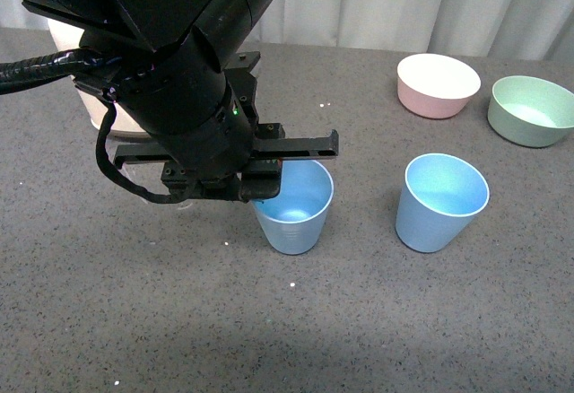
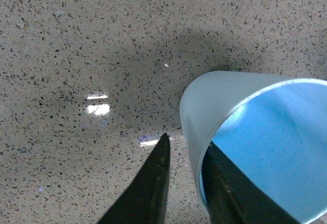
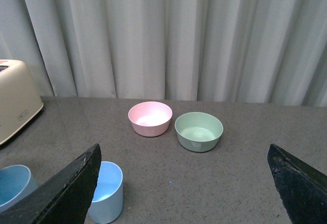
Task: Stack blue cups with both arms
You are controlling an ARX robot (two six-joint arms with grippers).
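The step in hand looks like the pick-up of the first cup. The left gripper sits astride the rim of the left cup; one finger is inside against the wall; the other is outside, with a sliver of table showing between it and the cup, so it reads as released, not yet clenched.

The right gripper is spread wide and holds nothing.

Both cups stand upright on the table, mouths up, narrow bases down, long axis vertical; the right cup is well apart from the left one, toward the robot's right.

The next move, I judge, calls for pinching the wall, lifting straight up, and keeping the cup level; the right gripper could steady the other cup for nesting.

The pink bowl and green bowl lie beyond, apart from the cups.
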